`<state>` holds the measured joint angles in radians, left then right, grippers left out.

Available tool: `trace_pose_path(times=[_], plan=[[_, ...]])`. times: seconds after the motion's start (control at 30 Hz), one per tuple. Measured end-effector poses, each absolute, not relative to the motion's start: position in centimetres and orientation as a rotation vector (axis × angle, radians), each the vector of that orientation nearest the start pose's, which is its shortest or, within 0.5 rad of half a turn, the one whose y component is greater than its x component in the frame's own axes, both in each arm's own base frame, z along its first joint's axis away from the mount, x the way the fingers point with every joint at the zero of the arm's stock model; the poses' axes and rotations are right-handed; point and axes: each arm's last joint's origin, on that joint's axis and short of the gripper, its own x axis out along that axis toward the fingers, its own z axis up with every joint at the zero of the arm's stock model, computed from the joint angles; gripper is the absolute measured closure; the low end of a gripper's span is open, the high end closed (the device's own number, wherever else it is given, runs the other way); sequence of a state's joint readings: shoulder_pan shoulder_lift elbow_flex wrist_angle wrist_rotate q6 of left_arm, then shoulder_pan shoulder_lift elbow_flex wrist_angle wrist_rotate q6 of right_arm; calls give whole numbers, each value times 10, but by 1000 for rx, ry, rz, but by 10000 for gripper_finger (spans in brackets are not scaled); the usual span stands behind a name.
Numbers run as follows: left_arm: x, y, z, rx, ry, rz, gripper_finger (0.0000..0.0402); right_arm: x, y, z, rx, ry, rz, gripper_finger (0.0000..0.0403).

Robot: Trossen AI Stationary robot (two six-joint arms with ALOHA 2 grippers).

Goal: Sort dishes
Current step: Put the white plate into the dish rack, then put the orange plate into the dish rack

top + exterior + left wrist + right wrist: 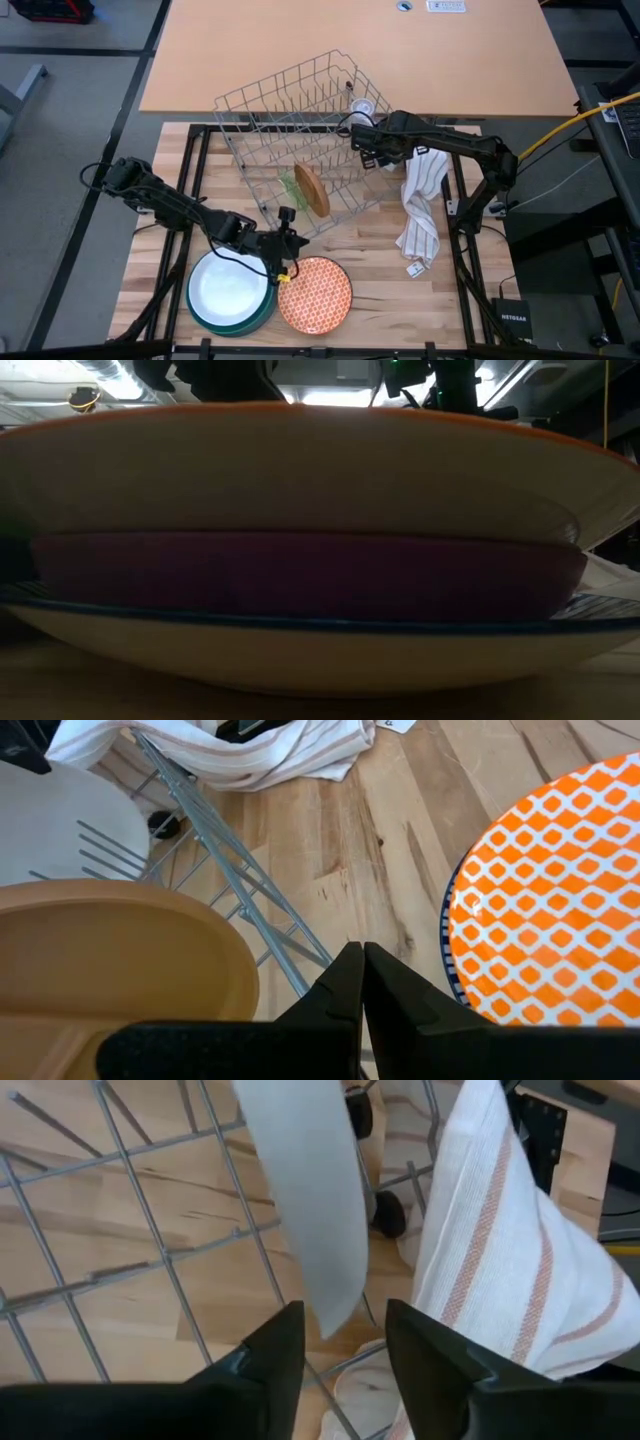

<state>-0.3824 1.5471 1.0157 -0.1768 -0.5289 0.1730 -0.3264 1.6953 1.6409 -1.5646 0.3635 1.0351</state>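
A grey wire rack (pixel 300 140) stands tilted at the table's middle. A brown dish (pixel 312 190) and a clear green dish (pixel 293 187) stand on edge between its wires. A white dish (pixel 300 1200) also stands on edge in the rack. My right gripper (pixel 340 1325) hangs over it from above, open, one finger on either side of its rim, with a gap on both sides. My left gripper (pixel 290 238) is shut on nothing, between the rack and the orange-patterned plate (pixel 313 295). That plate tops a stack, above a purple dish (pixel 300 575).
A white plate on a teal one (pixel 230 292) sits at the near left, beside the orange-patterned stack. A white striped cloth (pixel 420 210) lies to the right of the rack. A tan tabletop (pixel 350 40) adjoins the far side. The stack fills the low view.
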Motion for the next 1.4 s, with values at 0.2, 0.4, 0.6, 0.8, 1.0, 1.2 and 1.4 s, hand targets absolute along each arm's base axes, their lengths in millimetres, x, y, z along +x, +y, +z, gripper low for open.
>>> trace_pose_path(times=[0.2, 0.4, 0.6, 0.8, 1.0, 1.2, 1.4], plan=[[307, -109, 235, 479, 650, 83, 400, 277, -103, 317, 726, 1272, -1231, 246], [307, -109, 235, 467, 648, 86, 400, 277, -101, 317, 768, 1307, -1171, 246], [307, -109, 235, 464, 649, 85, 400, 276, -101, 319, 761, 1302, -1169, 246], [307, -109, 234, 464, 648, 84, 400, 276, -91, 325, 741, 1300, -1112, 246], [307, -111, 234, 464, 648, 78, 400, 273, -64, 348, 704, 1234, -1015, 246], [302, -123, 234, 471, 635, 42, 400, 274, -16, 361, 698, 1183, -918, 246], [294, -143, 235, 473, 616, -16, 400, 280, 45, 358, 641, 1173, -765, 246]])
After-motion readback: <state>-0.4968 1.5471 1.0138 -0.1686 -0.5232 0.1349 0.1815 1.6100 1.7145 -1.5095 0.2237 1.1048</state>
